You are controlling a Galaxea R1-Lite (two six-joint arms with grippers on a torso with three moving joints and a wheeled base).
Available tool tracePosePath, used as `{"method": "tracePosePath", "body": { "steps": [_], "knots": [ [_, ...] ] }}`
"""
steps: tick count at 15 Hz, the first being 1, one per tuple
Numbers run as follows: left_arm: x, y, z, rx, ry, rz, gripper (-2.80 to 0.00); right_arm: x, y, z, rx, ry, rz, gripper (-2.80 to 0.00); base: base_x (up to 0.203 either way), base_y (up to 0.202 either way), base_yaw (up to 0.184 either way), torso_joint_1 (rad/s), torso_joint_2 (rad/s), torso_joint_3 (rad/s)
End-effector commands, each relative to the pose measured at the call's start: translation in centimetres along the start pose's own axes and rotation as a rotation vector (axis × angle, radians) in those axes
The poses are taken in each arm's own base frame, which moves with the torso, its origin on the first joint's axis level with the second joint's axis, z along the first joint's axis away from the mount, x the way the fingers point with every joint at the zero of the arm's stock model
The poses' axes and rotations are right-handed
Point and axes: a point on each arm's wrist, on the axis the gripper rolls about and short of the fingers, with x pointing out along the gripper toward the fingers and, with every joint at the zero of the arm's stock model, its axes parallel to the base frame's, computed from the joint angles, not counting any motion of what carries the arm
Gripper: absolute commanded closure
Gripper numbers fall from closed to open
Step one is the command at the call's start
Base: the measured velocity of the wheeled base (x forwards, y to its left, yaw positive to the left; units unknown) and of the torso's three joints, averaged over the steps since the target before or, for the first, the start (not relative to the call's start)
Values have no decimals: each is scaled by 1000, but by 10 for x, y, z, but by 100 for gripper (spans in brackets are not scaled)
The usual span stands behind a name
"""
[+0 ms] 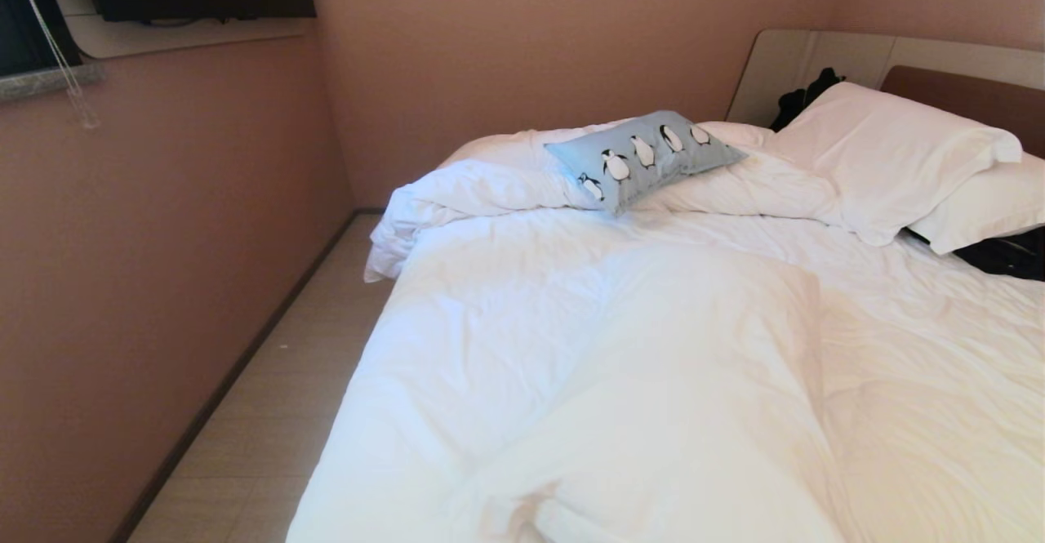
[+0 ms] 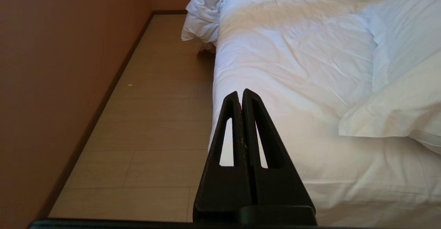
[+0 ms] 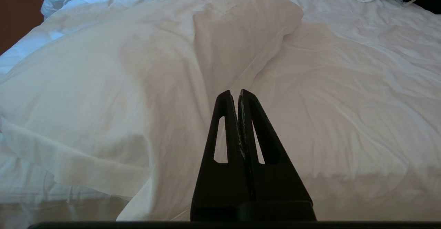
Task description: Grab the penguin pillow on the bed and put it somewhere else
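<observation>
The penguin pillow [image 1: 642, 159] lies on the bed [image 1: 653, 380], propped on the bunched ridge of the white duvet [image 1: 588, 363] at the far side, toward the wall corner, with 1 end just beside the stack of 2 white pillows [image 1: 890, 159] against the headboard [image 1: 963, 90]. Neither arm shows in the head view. The left gripper [image 2: 240, 93] hangs low at the near edge of the bed, over the mattress corner beside the floor strip [image 2: 155, 118], its 2 fingers pressed together and holding nothing; the right gripper [image 3: 233, 93] sits at the same near edge, aimed across a large white pillow, its 2 fingers likewise closed and empty. The main risk, as I judge it, is reach: the penguin pillow is well apart from both grippers, across most of the bed, so an arm stretched from here would likely fall short or drag through the duvet, and the base probably has to drive along the floor strip first, where the wall [image 1: 163, 282] leaves little room. A second risk is the grasp itself: the fingers must open before contact, and a soft cushion resting on loose bedding invites a pinch that catches duvet fabric with it, or only a corner that slips out when lifted. A third is confusion with the white pillows near it, and a dark garment [image 1: 804, 98] behind them could snag a passing arm.
</observation>
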Motion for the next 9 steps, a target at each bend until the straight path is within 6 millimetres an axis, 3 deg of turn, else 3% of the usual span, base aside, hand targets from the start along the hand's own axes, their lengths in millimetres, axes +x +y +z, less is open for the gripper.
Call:
{"method": "tracePosePath", "body": {
  "steps": [1,9],
  "knots": [
    [0,0,0,-1,0,0,0,0,0,0,0,-1,0,0,0,0,0,0,0,0],
    [0,0,0,-1,0,0,0,0,0,0,0,-1,0,0,0,0,0,0,0,0]
  ]
}}
